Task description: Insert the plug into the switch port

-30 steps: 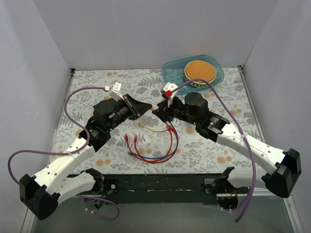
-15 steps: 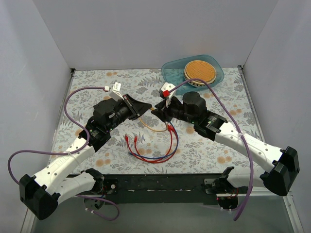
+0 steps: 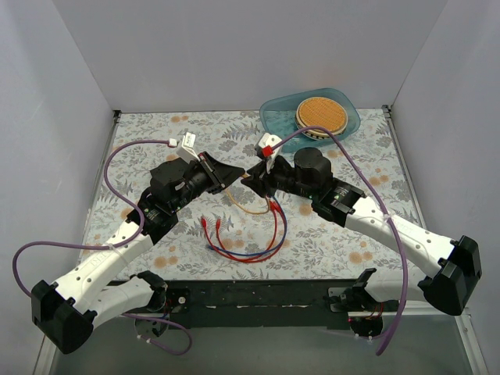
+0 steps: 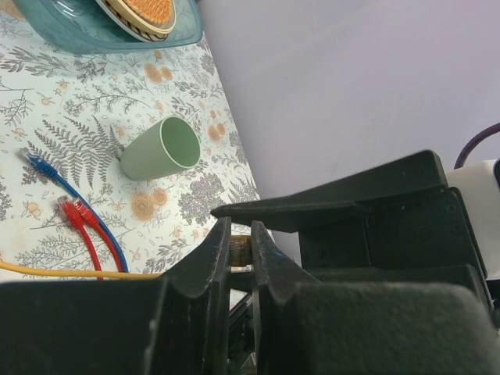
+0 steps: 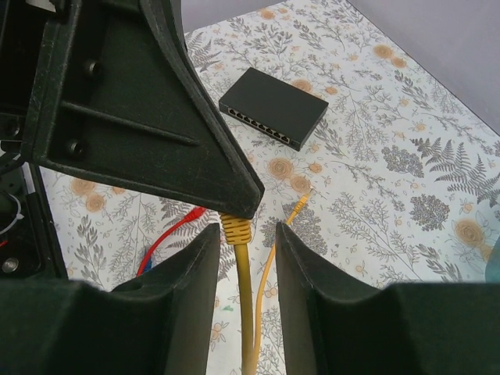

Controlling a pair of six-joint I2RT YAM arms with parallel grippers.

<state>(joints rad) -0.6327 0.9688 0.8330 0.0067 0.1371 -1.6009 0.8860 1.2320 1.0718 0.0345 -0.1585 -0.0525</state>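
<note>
plate (image 3: pixel 321 114) in bowl (image 3: pixel 271 116), cables (image 3: pixel 234 255) nearer, leftward

A teal dish (image 3: pixel 273 117) sits in the far right corner of the flower-patterned desk (image 3: pixel 156 133), holding a round woven mat (image 3: pixel 321 114). Red cables (image 3: pixel 205 223) and a blue cable (image 4: pixel 33 161) loop mid-desk toward the near edge. A pale green cup (image 4: pixel 161 148) stands upright.

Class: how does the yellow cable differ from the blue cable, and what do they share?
The yellow cable has one plug pinched in the left claw; the blue cable lies untouched. The yellow cable rises from the table to that claw; the blue cable lies flat in a curve. The right claw straddles the yellow cable, not the blue cable. Both are thin leads with plugs.
</note>
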